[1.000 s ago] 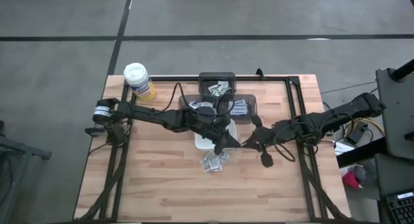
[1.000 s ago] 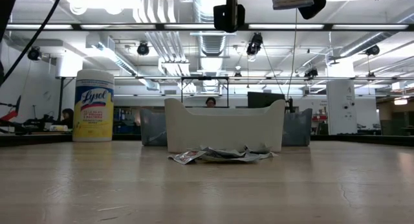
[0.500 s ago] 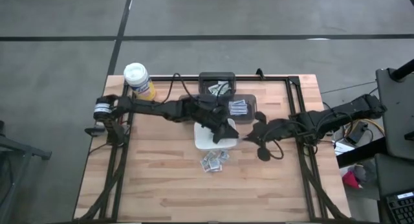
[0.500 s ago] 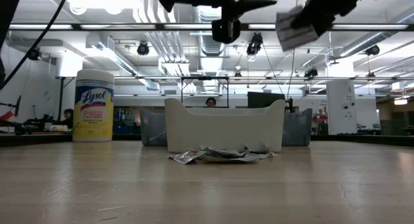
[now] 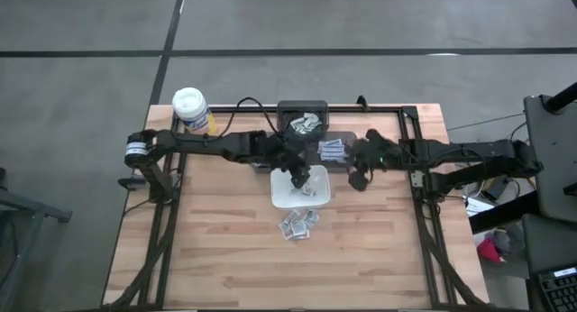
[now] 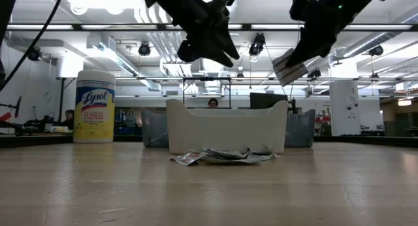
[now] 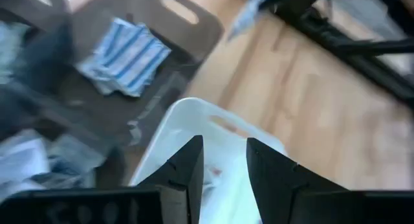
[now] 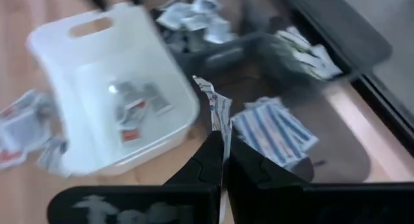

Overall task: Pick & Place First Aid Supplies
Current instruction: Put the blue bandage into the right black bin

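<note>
Left gripper point(image 5: 298, 178): above the white dish point(image 5: 282, 196), toward its 12 o'clock rim; fingers point(image 7: 187, 167) a narrow gap apart, holding nothing.
Right gripper point(image 5: 359, 178): at 3 o'clock of the dish, off its rim, over the dark tray point(image 5: 350, 141); fingers pinched on one packet point(image 8: 216, 114).
Held packet: in the low view it hangs tilted, well above the table point(image 6: 339, 187).
Loose packets point(image 5: 298, 224): in a small heap on the table at 6 o'clock of the dish, just beside its rim.
Open room: bare wood from 4 to 8 o'clock of the dish, around and beyond the heap, out to the table edge.
Clearest in the right wrist view: a few packets point(image 8: 136, 114) lie inside the dish.
Yellow canister point(image 5: 193, 113): at the table's 10 o'clock corner, well apart.
</note>
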{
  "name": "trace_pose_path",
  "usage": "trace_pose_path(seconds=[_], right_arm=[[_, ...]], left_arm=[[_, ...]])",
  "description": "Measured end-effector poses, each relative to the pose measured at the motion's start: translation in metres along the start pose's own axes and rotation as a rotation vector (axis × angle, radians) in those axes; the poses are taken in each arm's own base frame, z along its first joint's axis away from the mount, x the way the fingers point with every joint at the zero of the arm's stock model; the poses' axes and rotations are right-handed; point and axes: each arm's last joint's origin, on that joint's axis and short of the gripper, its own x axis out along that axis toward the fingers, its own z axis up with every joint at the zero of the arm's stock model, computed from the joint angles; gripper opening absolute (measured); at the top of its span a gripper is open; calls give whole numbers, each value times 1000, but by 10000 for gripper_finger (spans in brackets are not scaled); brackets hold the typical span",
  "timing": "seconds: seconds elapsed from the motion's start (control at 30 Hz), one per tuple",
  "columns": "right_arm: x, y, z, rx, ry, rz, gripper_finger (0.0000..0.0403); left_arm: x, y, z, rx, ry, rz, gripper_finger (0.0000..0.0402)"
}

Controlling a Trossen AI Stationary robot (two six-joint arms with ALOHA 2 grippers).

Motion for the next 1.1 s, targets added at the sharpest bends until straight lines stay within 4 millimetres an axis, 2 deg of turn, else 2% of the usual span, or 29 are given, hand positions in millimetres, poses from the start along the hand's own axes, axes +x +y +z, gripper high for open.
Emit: trace_pose_path(seconds=[0.23,0.47,0.73,1.1], right_arm=[[14,-39,9,231,15,50,8],[50,-62,10,358,91,96,8],[89,-72,10,519,144,153,8],[122,-76,29,631,214,143,8]], left_arm=[[2,-17,-18,153,-18,66,110],[-3,-20,-47,179,-124,-27,108],[-37,0,-81,178,-214,-89,108],[-91,31,-119,187,-279,-118,108]])
